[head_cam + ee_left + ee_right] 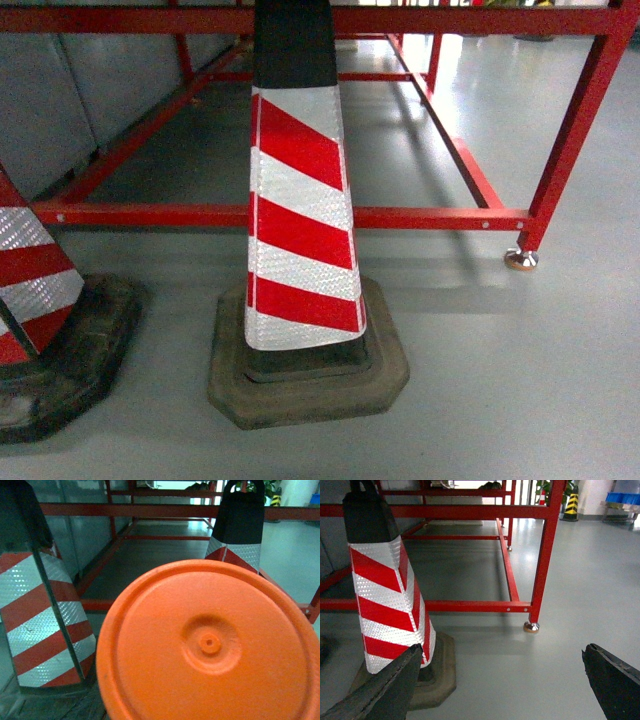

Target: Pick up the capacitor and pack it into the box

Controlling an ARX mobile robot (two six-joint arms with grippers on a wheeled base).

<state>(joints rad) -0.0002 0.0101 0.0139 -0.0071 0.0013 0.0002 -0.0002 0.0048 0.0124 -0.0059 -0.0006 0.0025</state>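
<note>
Right tool [502, 680]: black fingers spread wide apart over the grey floor [580, 580]. Left tool not visible; state cannot be told. Only the left wrist view shows a round orange capacitor. Beyond: reflective red-white cone [300, 230], red frame [440, 217]. No box visible.

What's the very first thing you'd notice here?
The red-and-white striped traffic cone standing right in the middle of the head view, on the grey floor in front of a red metal frame. A second striped cone pokes in at the left edge. In the left wrist view, a big orange round disc fills most of the picture.
</note>
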